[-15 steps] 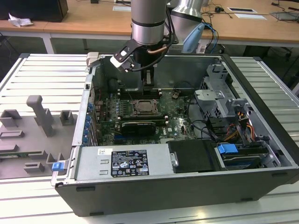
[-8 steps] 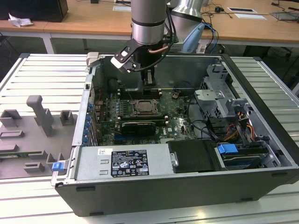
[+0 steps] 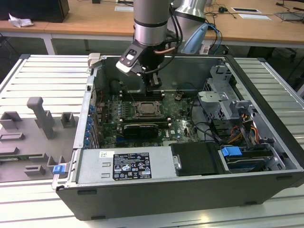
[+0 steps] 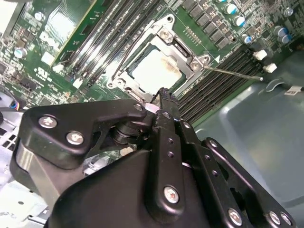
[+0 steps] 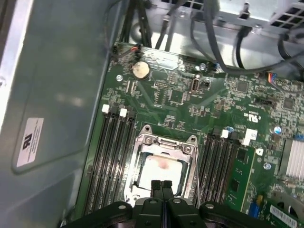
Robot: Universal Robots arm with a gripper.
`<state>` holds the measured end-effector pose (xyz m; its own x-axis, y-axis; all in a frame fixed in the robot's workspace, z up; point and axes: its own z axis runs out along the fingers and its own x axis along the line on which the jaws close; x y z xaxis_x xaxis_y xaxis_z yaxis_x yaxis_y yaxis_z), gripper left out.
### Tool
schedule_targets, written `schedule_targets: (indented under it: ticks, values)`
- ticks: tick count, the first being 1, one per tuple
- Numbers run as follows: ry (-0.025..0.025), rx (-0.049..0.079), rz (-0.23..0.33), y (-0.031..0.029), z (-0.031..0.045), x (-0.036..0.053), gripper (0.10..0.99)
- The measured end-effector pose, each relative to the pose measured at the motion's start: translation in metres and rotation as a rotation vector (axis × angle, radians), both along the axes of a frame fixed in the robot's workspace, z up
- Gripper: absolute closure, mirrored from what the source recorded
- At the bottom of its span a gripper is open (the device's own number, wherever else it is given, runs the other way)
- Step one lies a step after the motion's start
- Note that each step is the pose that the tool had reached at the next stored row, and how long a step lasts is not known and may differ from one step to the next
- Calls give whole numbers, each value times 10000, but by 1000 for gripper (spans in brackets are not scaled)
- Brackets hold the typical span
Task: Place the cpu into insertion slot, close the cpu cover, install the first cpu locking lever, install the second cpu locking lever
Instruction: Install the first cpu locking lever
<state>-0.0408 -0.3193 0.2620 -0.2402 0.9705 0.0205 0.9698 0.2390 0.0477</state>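
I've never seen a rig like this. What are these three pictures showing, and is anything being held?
One robot arm reaches into an open computer case lying on a slatted table. The exterior view comes from a camera off the arm; both wrist views ride on the arm and look past its black hand at the green circuit board. There the cpu sits under the cpu cover, a metal frame lying flat around it. The hand hangs close by, fingers shut, with nothing visible between them.
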Motion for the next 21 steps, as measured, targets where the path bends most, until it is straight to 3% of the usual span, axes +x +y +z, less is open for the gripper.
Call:
schedule_targets:
  ticks: [18,21]
  values:
    - [0,0,1117,-13,0,-3,980]
    - [0,0,1643,-13,0,-3,980]
